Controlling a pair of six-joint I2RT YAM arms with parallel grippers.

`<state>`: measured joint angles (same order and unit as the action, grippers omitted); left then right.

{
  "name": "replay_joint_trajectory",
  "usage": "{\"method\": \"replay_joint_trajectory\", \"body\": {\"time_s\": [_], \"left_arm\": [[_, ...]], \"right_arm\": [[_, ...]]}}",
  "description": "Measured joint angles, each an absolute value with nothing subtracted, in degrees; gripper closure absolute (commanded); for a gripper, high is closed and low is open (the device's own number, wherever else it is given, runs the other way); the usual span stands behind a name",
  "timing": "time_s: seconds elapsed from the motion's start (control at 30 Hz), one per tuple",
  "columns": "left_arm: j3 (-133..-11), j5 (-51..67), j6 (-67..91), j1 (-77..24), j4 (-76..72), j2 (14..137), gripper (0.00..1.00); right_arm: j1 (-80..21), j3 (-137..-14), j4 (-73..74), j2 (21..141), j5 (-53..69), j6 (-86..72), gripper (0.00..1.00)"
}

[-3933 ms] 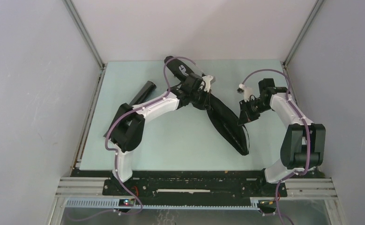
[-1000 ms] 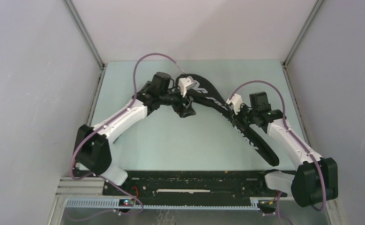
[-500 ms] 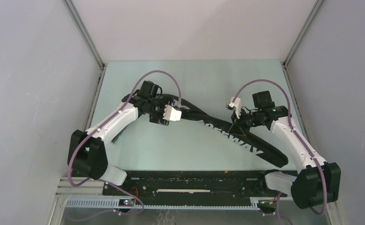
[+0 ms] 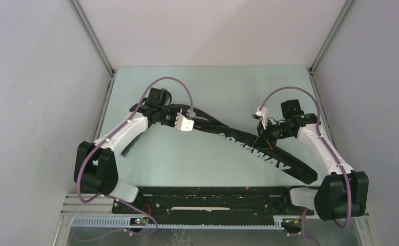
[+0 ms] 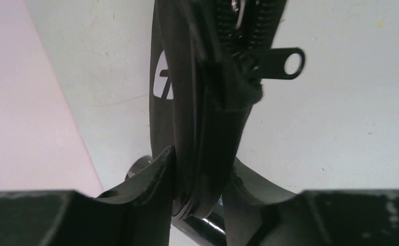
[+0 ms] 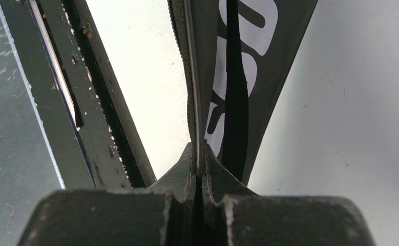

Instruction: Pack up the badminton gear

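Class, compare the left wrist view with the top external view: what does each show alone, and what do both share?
Only the left wrist view: the zip pull with its round hole and a white mark on the bag. Only the top external view: the right gripper pinching the bag's edge, and the white lettering. Both: the bag and the left gripper closing on its narrow end.
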<state>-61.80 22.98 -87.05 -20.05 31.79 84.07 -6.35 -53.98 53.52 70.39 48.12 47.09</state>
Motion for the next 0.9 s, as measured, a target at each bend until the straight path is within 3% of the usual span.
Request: {"method": "replay_joint_trajectory", "body": {"time_s": [0.2,0.33,0.4,0.63,0.9], "left_arm": [[-61.84,27.49,-87.05,-19.81,31.09,86.17,0.61],[-61.84,28.97,-87.18,-19.79,30.89,86.5,0.9],[-61.84,29.12,-89.82,-19.86,30.87,86.41,0.99],[-61.84,28.73,-86.74,-20.21,33.45,83.35,1.0],[-61.93,27.94,-69.73,-21.96,35.68,78.94,1.0]], "right_arm": [[-5.39,-54.7,54.33,71.85,48.45,47.68,1.0],[-5.3,-54.85,54.28,72.2,48.12,47.31,0.99],[-5.21,-55.48,53.39,72.42,46.68,46.19,0.9],[-5.48,-61.08,48.75,75.42,40.66,38.28,0.43],[-9.45,-67.11,43.72,78.04,31.79,32.36,0.26]]}}
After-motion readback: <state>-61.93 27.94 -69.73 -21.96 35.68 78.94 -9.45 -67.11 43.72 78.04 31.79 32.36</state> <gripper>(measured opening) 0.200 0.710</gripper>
